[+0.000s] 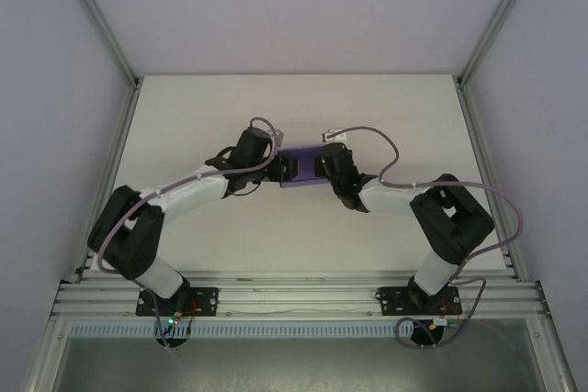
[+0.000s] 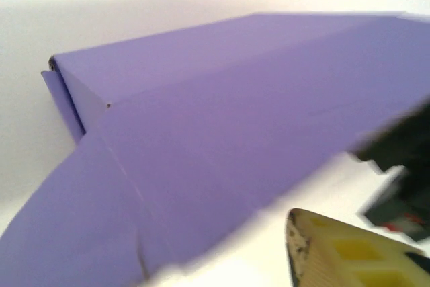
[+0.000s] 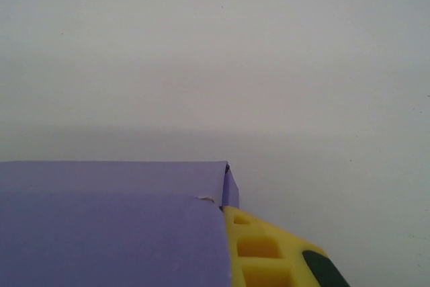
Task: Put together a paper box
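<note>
The purple paper box [image 1: 301, 153] lies at the middle of the white table, between both grippers. My left gripper [image 1: 278, 167] is at its left end. In the left wrist view the paper box [image 2: 235, 119] is close up with a loose flap spreading toward the lower left. One yellow finger [image 2: 336, 253] stands clear of the card, with bare table between them, and the jaws are open. My right gripper [image 1: 324, 167] is at the box's right end. Its yellow finger [image 3: 269, 247] presses against the end of the paper box [image 3: 114, 220], and the card hides the other finger.
The white table [image 1: 184, 117] is bounded by aluminium rails left, right and front, with white walls beyond. A small white connector [image 1: 336, 136] on the right arm's cable hangs just behind the box. Grey cables loop over both arms.
</note>
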{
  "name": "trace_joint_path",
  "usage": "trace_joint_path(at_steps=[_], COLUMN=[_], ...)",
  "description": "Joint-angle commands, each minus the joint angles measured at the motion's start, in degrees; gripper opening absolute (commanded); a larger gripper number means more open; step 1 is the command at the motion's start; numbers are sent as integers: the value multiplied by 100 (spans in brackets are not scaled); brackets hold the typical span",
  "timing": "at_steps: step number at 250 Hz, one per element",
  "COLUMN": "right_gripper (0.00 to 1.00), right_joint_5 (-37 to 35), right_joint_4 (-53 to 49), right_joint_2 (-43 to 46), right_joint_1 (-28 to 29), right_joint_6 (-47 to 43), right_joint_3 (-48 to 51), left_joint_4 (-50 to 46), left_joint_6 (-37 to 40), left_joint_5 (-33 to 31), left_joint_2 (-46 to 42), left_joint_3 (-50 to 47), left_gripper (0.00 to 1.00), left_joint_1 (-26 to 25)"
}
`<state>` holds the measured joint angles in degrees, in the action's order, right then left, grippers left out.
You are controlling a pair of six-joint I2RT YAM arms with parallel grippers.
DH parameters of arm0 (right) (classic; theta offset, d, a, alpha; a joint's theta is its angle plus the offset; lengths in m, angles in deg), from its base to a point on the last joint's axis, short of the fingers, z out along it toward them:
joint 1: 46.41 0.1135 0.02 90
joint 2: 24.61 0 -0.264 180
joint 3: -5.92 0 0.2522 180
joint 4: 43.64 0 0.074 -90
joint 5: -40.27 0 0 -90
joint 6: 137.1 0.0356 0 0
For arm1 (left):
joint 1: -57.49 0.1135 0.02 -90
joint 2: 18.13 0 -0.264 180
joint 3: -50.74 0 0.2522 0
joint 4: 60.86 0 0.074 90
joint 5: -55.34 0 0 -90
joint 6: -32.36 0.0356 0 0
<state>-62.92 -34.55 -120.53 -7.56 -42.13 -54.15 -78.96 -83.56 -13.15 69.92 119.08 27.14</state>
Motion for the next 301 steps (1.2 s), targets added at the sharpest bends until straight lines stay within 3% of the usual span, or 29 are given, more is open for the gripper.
trace_joint_path(at_steps=[1,32,67,80,129,163,233,260,286,301], right_gripper=[0,0,0,0,0,0,1,8,25,26], right_joint_5=[-119,-149,-114,-107,-45,-10,-140,-77,5,56], right_joint_4=[-538,-543,-416,-365,-295,-229,-194,-189,-262,-310], right_joint_2=[-85,-76,-58,-72,-128,-144,-173,-84,92,232], right_joint_1=[75,75,78,79,83,109,185,194,196,205], right_joint_6=[-155,-155,-204,-206,-208,-216,-183,-128,-88,-34], right_joint_3=[218,252,336,364,374,387,435,519,637,742], left_joint_4=[-306,-584,-969,-1159,-657,-367,257,523,747,981], left_joint_6=[-100,-205,-346,-442,-764,-1021,-1299,-1393,-1454,-1557], left_joint_5=[277,75,-1052,-1204,-363,290,1048,1082,1184,1248], left_joint_2=[-574,-1230,-1560,-1411,-187,824,1855,1914,1948,1955], left_joint_3=[-78,-70,134,343,951,1428,1435,1139,916,701], left_gripper=[61,71,91,100,100,100,80,75,72,70], left_joint_1=[4,5,65,189,906,1037,1038,1040,1034,1025])
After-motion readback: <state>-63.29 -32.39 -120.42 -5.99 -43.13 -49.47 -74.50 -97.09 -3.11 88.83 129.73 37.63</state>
